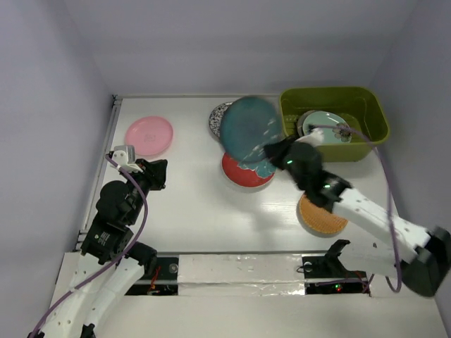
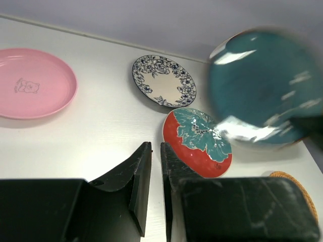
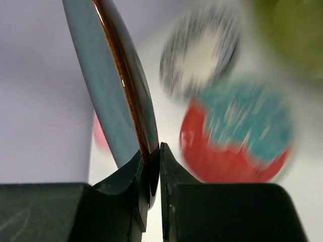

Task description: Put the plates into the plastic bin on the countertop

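Robot lab booth: plain grey walls (image 1: 211, 42) around a white countertop (image 1: 190, 211), foil-taped front edge (image 1: 239, 271).

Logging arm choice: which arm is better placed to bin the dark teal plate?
Right. The right hand grips the dark teal plate, raised beside the plastic bin; the left hand is empty, far off.

The white counter (image 1: 190, 208) carries a pink plate (image 1: 149, 135) far left, a blue-white plate (image 2: 163, 80) at far centre, a red plate (image 1: 239, 176) just nearer than it, an orange plate (image 1: 320, 220) near right, and a green bin (image 1: 331, 94) far right.
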Controlling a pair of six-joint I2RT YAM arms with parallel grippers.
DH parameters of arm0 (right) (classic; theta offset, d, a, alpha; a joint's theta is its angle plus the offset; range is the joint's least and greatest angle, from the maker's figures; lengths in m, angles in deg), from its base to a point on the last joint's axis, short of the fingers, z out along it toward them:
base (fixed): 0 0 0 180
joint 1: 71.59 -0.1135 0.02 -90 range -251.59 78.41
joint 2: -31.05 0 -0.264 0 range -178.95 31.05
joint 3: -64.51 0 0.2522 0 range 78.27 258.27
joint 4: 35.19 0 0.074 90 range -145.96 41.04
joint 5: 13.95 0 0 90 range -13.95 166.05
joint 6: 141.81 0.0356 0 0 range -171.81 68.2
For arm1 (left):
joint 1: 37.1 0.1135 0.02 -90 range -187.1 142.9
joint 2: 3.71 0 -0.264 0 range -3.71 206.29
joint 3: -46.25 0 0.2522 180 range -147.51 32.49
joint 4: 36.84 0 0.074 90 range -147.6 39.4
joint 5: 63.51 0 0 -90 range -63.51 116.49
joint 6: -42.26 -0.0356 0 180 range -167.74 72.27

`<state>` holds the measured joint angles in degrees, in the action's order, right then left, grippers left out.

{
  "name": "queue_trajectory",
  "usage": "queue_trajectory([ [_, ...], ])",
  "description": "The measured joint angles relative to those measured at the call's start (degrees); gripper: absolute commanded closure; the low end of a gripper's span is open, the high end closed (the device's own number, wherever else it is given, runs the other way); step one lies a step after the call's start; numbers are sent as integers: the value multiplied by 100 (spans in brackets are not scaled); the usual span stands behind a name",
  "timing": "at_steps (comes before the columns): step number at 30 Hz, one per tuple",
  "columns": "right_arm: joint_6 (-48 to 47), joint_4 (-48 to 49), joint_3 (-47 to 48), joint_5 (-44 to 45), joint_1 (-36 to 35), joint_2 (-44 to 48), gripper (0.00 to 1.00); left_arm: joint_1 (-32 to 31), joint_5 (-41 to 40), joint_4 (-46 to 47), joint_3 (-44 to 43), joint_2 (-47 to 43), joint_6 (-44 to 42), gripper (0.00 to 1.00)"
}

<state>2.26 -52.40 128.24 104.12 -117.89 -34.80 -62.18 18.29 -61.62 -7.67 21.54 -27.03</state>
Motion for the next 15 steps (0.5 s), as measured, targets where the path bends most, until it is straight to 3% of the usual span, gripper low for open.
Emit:
queue_trajectory([
  [3, -601, -31, 96, -175, 1589, 1058, 100, 0, -26, 0, 0, -22, 2, 88],
  [6, -1080, -229, 501, -455, 3220, 1314, 100, 0, -24, 0, 0, -37, 0, 88],
  [10, -1499, -649, 1228, -1270, 4824, 774, 100, 0, -28, 2, 0, -37, 2, 88],
  [15, -1825, -1132, 1875, -2739, 5665, -573, 100, 0, -59, 2, 0, -37, 26, 87],
])
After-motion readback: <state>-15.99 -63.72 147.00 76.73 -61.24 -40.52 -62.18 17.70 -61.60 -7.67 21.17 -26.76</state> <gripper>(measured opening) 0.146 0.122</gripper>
